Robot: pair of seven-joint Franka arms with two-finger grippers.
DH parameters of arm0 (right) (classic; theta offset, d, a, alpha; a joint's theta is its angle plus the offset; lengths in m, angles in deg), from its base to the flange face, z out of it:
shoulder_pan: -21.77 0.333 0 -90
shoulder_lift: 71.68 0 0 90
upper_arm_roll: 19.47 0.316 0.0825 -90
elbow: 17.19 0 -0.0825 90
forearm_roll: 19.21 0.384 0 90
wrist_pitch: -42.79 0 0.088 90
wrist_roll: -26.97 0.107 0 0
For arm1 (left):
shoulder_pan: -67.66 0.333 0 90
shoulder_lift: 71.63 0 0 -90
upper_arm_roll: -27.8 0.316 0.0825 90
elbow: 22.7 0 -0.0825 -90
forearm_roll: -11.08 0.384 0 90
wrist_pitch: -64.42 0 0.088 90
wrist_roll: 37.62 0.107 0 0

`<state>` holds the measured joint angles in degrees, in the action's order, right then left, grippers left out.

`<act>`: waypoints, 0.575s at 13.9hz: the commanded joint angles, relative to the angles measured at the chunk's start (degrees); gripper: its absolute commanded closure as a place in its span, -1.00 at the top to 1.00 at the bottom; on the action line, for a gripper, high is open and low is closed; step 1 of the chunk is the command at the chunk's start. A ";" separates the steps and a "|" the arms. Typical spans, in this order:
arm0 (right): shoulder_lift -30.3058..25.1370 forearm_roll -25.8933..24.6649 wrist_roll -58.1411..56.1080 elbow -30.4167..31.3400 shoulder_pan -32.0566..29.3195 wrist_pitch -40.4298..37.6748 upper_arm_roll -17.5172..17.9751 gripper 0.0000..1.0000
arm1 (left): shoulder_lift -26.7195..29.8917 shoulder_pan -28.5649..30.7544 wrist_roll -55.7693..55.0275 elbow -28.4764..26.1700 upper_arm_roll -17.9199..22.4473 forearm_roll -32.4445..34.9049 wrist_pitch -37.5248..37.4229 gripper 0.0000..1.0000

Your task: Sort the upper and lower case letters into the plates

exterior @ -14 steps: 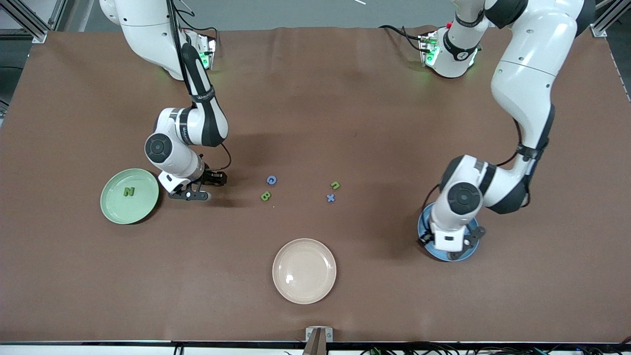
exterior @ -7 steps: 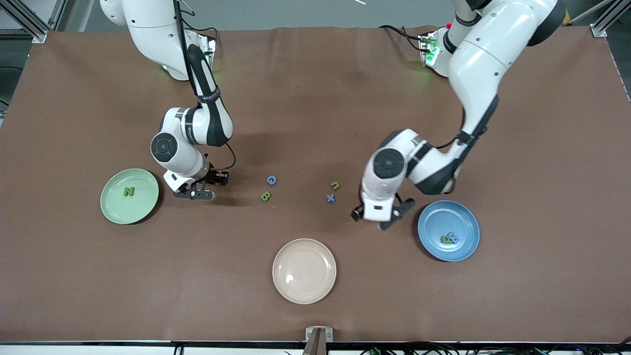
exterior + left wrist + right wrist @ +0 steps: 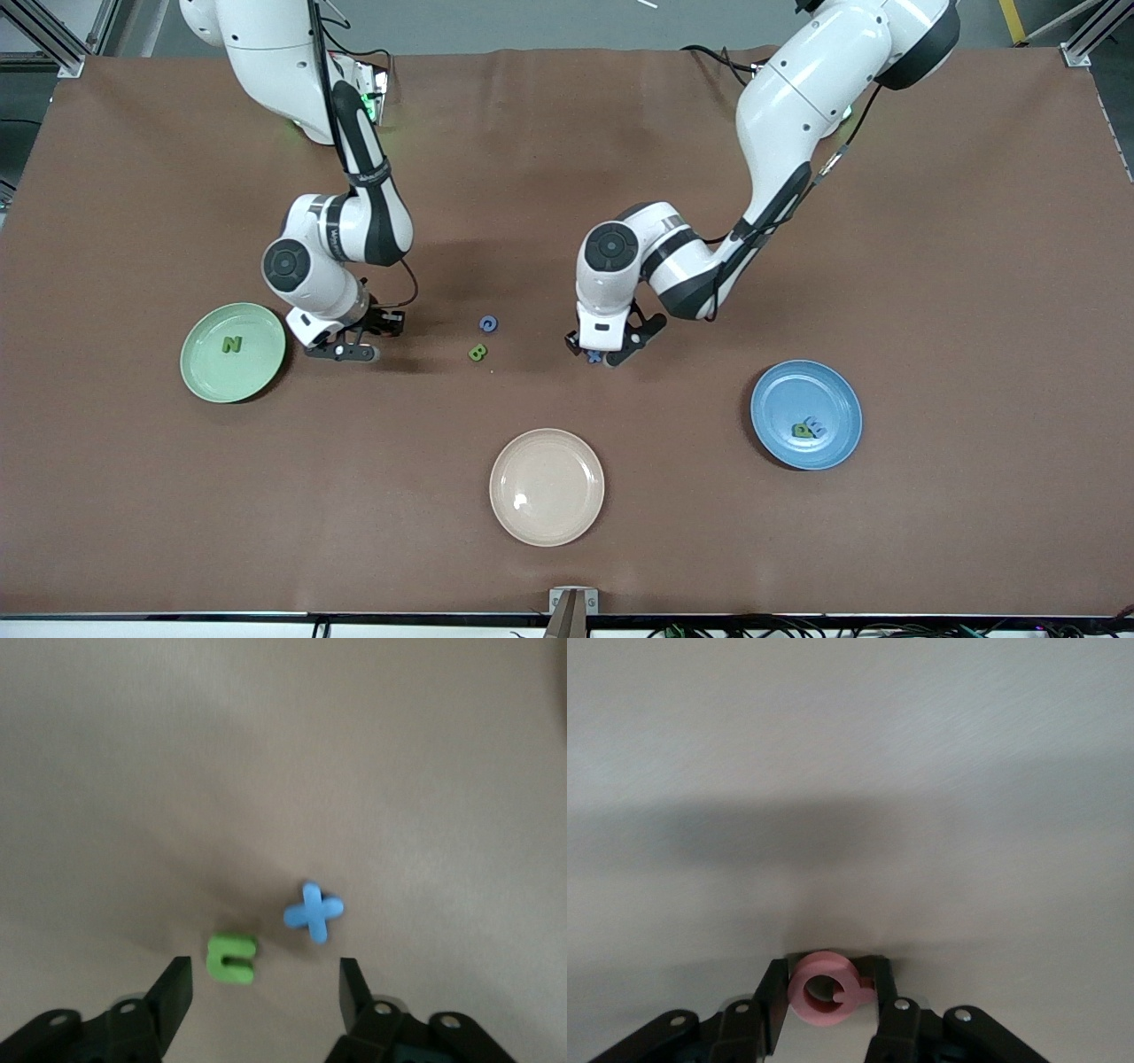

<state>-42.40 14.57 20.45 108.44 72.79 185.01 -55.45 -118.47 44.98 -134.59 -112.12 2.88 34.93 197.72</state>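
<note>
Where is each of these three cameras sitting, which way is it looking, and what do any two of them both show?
Front view: high across the table, facing both arms' bases, looking down on the green plate, blue plate, beige plate and both whole arms.
Left wrist view: on the left arm's wrist, looking down past the open left gripper at the green letter n and blue letter x.
Right wrist view: on the right arm's wrist, showing the right gripper closed around a pink letter.
Shared: front and left wrist views both show the blue x.

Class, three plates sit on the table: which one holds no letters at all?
The cream-beige plate, nearest the front camera. The pale green plate holds an N, and the blue plate holds letters too.
</note>
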 commanded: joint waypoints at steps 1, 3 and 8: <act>-0.02 1.29 -11.89 -1.18 -1.61 -4.30 -7.32 -0.46 | -0.18 -0.34 -0.76 -0.67 0.31 0.32 0.56 0.28; 0.07 1.29 -19.82 -2.23 -5.46 -6.15 -9.10 -0.46 | -0.88 -0.35 -0.68 -0.67 0.31 0.41 0.65 0.27; 0.51 1.37 -34.68 -2.85 -16.28 -6.69 -8.93 -0.44 | -1.50 -0.35 -0.59 -1.37 0.40 0.32 0.38 0.23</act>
<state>-42.34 14.58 -8.80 106.17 59.97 178.90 -65.03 -120.16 44.92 -134.65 -112.88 3.02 34.93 197.72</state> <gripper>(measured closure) 0.564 0.379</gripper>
